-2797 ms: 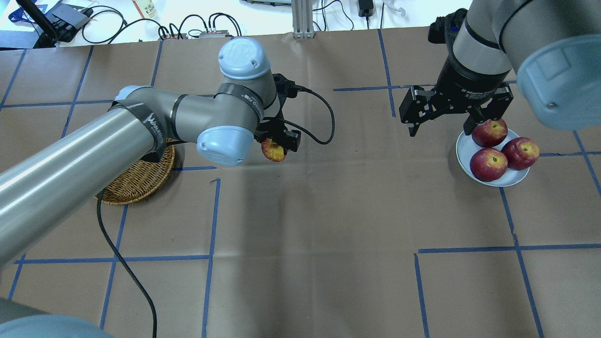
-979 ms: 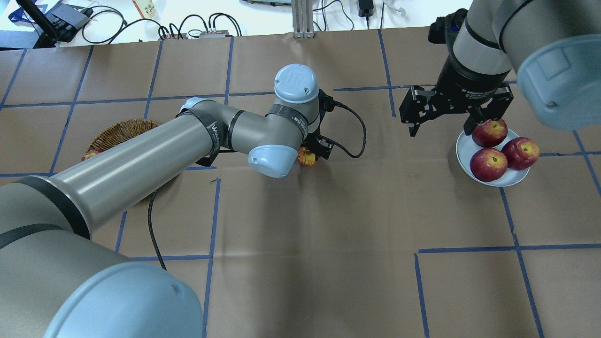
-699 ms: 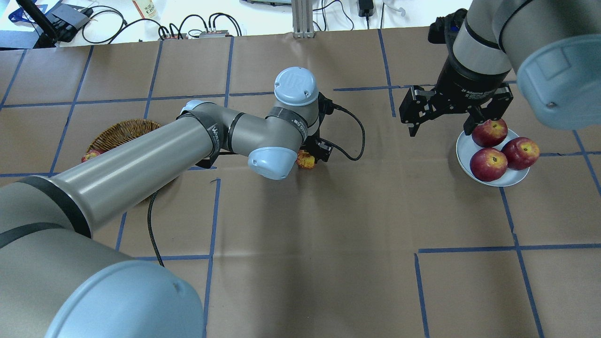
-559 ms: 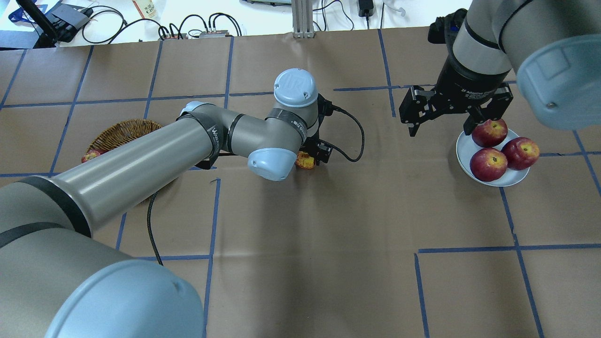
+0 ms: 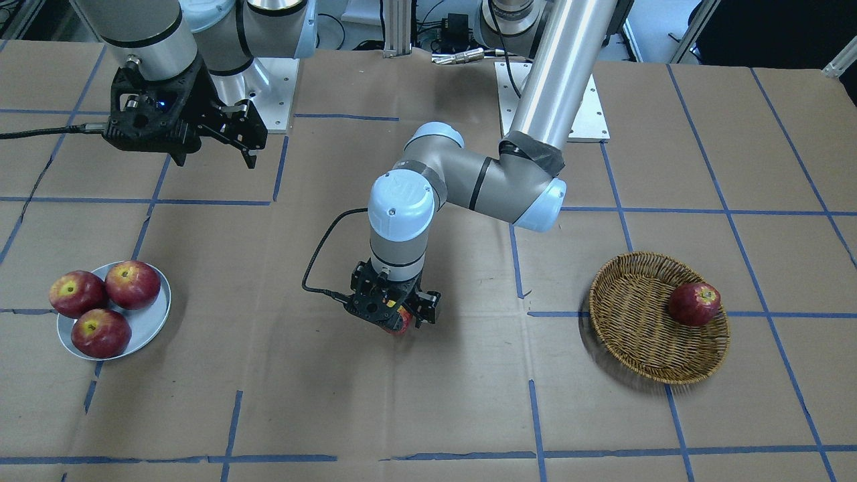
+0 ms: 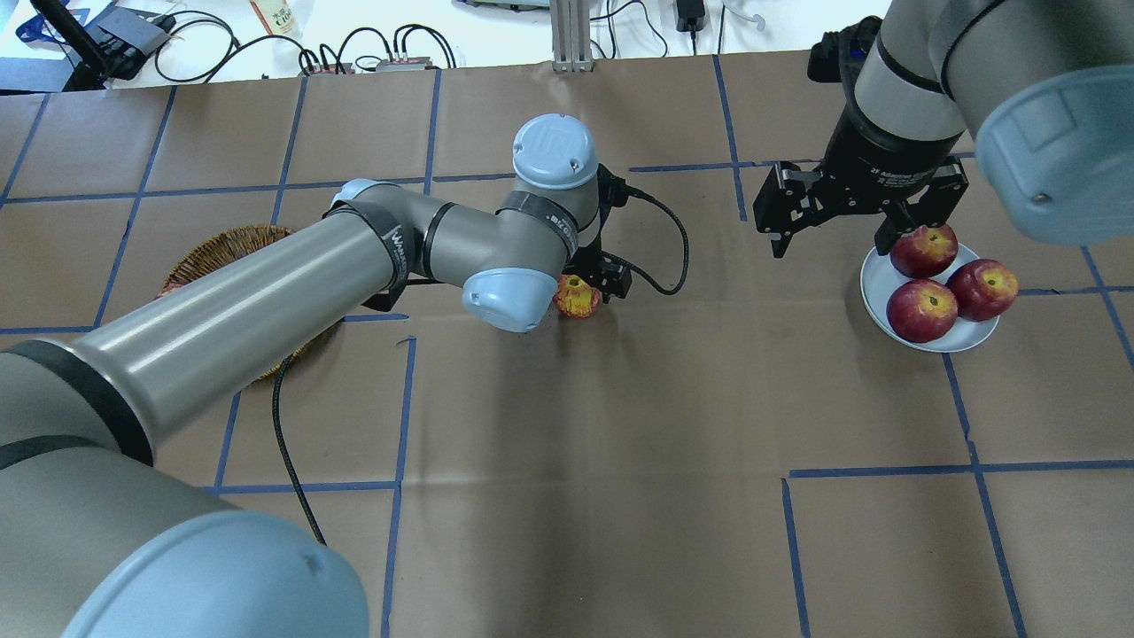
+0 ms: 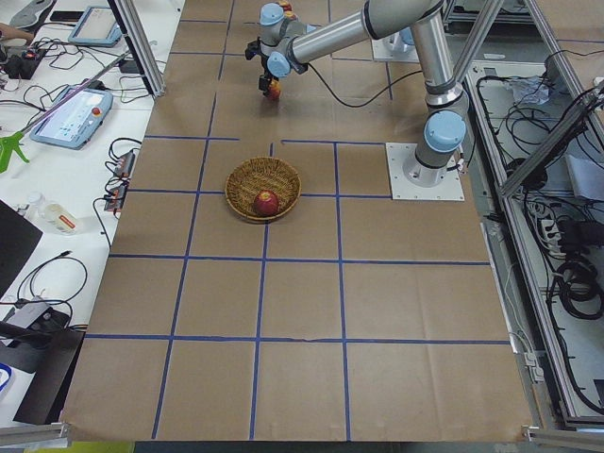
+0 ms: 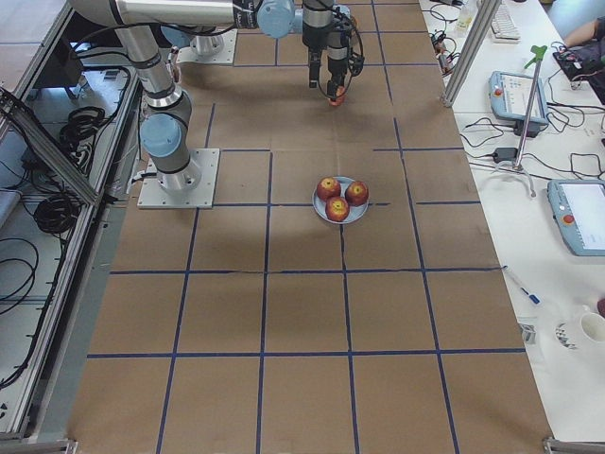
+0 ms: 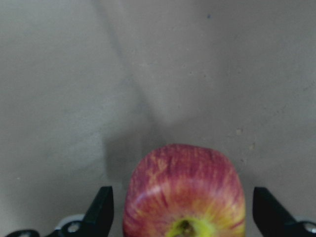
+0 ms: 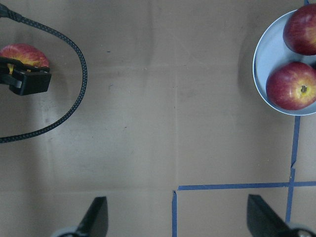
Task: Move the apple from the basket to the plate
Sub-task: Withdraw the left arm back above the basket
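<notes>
The streaky pinkish-red apple (image 6: 575,300) with a yellow patch round its stem sits on the brown table paper mid-table. It stands between the open fingers of my left gripper (image 6: 592,282), with a small gap on each side in the left wrist view (image 9: 185,190). In the front view the gripper (image 5: 395,314) hangs right over the apple (image 5: 401,325). The wicker basket (image 5: 629,328) is apart on my left, partly under my left arm (image 6: 221,252). The grey-blue plate (image 6: 877,276) is at my right. My right gripper (image 6: 842,232) is open and empty, above the table beside the plate.
Three dark red apples (image 6: 921,310) fill most of the plate (image 5: 152,320). One dark red apple (image 5: 694,303) lies in the basket. The left wrist cable (image 6: 660,257) loops beside the gripper. Cables and equipment lie beyond the table's far edge.
My left arm carried the apple from near the basket rightward to mid-table and lowered it. Now the wrist has risen slightly and more of the apple shows. The right arm has not moved.
</notes>
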`<move>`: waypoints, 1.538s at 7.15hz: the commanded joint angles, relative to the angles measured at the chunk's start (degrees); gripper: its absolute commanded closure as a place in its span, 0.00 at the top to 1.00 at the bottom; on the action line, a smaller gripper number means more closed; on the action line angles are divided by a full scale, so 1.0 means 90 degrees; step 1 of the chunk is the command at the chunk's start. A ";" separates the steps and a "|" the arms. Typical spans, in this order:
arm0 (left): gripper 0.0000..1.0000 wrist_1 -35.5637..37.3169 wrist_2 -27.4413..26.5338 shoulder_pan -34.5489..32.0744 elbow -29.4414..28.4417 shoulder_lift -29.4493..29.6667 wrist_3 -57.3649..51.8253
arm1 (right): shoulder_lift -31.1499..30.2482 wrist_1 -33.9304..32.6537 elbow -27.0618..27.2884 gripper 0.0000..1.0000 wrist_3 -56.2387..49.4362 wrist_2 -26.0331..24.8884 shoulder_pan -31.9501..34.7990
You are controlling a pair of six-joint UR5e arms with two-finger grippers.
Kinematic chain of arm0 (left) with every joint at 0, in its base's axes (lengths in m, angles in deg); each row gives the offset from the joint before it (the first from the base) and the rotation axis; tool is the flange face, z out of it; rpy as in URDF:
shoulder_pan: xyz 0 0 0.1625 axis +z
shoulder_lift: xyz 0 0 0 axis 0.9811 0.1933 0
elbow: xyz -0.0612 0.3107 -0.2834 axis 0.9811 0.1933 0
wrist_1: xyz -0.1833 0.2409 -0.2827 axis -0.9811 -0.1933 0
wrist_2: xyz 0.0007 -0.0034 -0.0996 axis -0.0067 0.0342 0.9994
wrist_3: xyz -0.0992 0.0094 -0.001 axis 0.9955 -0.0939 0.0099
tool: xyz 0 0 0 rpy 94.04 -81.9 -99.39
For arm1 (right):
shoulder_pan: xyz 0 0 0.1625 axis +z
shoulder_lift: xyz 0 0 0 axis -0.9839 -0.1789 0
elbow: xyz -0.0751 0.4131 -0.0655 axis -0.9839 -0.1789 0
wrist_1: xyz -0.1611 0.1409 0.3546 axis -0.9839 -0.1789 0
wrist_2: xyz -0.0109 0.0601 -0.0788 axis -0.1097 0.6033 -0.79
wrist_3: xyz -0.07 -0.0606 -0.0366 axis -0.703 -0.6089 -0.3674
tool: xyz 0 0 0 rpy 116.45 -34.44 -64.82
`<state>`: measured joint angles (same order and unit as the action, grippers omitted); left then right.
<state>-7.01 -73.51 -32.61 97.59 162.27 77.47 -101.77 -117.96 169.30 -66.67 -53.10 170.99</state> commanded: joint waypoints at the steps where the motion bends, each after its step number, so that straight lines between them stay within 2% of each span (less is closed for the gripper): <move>1: 0.99 -0.1165 0.0054 0.0361 -0.0052 -0.1218 0.0008 | 0.0000 0.0000 0.0000 1.00 0.0000 0.0000 0.0003; 3: 0.99 -0.3057 0.0064 0.0956 -0.0042 -0.2712 0.0008 | 0.0000 -0.0010 0.0000 1.00 0.0000 0.0000 0.0003; 4: 0.99 -0.3821 0.0074 0.1452 -0.0052 -0.3251 0.0008 | 0.0029 -0.0049 0.0000 1.00 -0.0010 0.0000 0.0022; 5: 0.99 -0.4158 0.0074 0.1747 -0.0052 -0.3498 -0.0002 | 0.0029 -0.0088 -0.0009 1.00 -0.0010 -0.0010 0.0032; 7: 0.99 -0.4239 -0.0004 0.1954 0.0055 -0.3753 -0.0012 | 0.0020 -0.0127 -0.0087 1.00 0.0009 -0.0010 0.0041; 9: 0.99 -0.4229 0.0054 0.2460 0.0055 -0.3774 -0.0128 | 0.0068 -0.0156 -0.0126 1.00 0.0117 0.0039 0.0100; 11: 0.99 -0.4123 0.0016 0.2561 0.0173 -0.3755 -0.0304 | 0.0748 -0.0127 -0.0728 1.00 0.0564 0.0040 0.0497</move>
<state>-44.82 -73.33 -10.24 98.82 128.43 75.69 -98.80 -119.20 166.14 -63.81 -52.58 172.95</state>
